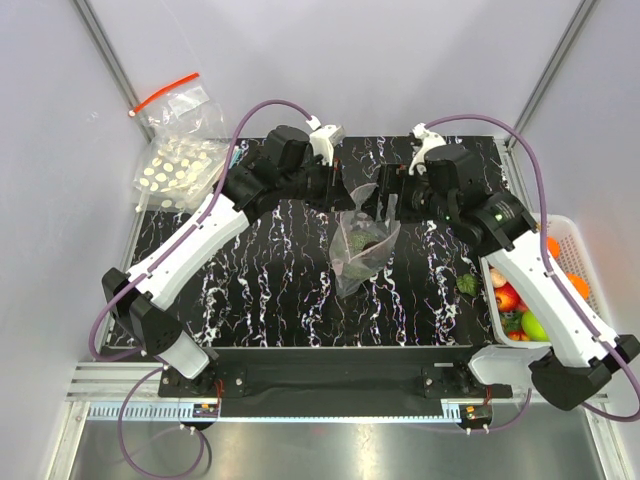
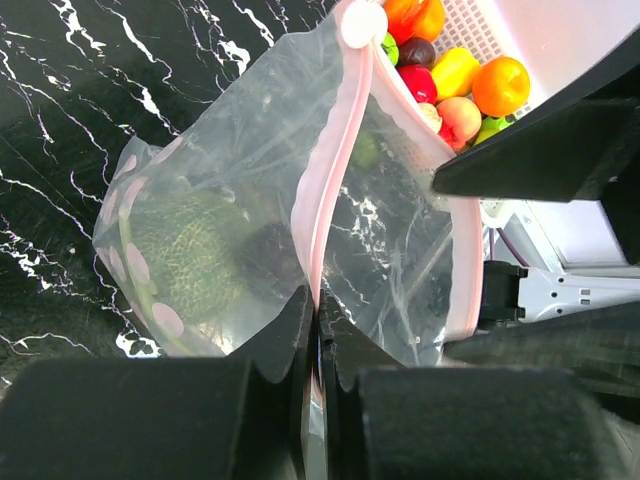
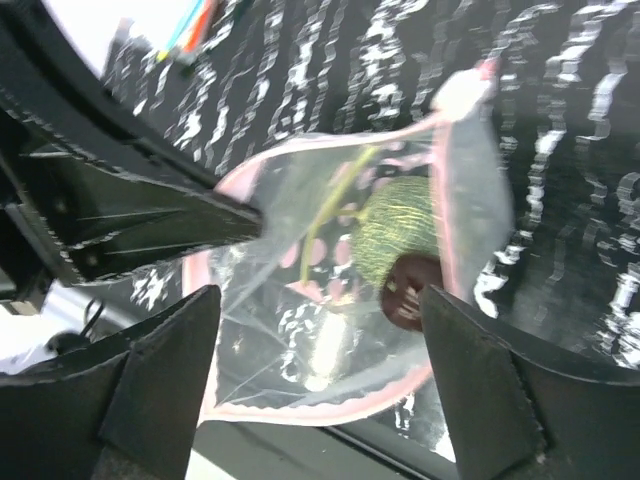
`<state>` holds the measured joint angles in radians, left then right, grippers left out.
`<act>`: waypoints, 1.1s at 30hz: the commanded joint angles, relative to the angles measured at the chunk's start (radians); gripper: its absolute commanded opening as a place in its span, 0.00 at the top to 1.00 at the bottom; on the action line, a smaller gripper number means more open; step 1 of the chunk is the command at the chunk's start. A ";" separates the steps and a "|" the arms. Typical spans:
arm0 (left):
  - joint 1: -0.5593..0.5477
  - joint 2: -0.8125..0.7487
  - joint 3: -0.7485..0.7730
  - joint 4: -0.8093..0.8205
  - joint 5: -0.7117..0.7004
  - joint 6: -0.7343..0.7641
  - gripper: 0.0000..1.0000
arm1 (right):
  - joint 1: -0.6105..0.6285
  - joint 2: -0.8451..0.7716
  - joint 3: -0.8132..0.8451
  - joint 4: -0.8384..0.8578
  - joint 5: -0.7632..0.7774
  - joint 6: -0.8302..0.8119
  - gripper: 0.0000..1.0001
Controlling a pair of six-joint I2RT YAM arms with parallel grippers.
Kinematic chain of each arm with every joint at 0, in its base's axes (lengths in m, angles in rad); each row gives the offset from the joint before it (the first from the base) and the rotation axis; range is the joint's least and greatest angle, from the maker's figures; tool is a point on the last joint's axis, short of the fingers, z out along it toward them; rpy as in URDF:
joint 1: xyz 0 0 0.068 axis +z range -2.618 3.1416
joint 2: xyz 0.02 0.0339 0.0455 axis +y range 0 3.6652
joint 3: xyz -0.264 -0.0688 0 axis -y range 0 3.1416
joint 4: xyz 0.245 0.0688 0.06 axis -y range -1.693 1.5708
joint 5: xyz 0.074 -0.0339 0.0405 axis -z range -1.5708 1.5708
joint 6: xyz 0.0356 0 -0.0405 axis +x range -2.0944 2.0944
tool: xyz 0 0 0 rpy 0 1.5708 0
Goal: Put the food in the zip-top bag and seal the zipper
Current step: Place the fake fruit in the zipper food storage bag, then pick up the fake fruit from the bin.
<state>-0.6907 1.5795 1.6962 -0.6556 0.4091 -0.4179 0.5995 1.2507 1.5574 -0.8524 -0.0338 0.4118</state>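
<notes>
The clear zip-top bag [image 1: 358, 255] hangs over the middle of the black mat. My left gripper [image 1: 345, 198] is shut on its pinkish zipper strip [image 2: 335, 170], fingertips pinched together on the strip [image 2: 318, 300]. A dark green bumpy lump [image 2: 190, 255] sits inside the bag, with a small dark reddish piece [image 3: 405, 290] beside it. My right gripper [image 1: 388, 205] is open. In the right wrist view it straddles the bag's mouth [image 3: 320, 310], its fingers [image 3: 470, 370] apart on either side and not touching the pink edge [image 3: 330, 410].
A white basket [image 1: 572, 232] of round fruits [image 2: 500, 85] stands at the right edge. A small green piece [image 1: 467, 284] lies on the mat near it. Dotted bags [image 1: 178, 170] and a red-strip bag [image 1: 180, 100] lie at the back left.
</notes>
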 commanded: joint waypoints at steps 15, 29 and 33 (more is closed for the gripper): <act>0.013 -0.023 -0.015 0.062 0.014 0.016 0.93 | -0.530 -0.116 -0.135 -0.148 0.464 0.025 0.13; 0.013 -0.033 -0.018 0.056 0.010 0.027 0.93 | -0.938 0.139 -0.258 0.045 0.351 -0.025 0.00; 0.011 -0.030 -0.023 0.062 0.019 0.024 0.93 | -0.978 0.216 -0.272 0.130 0.266 -0.076 0.00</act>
<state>-0.6823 1.5791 1.6752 -0.6346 0.4107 -0.4095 -0.3584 1.4322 1.2873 -0.8219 0.3027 0.3855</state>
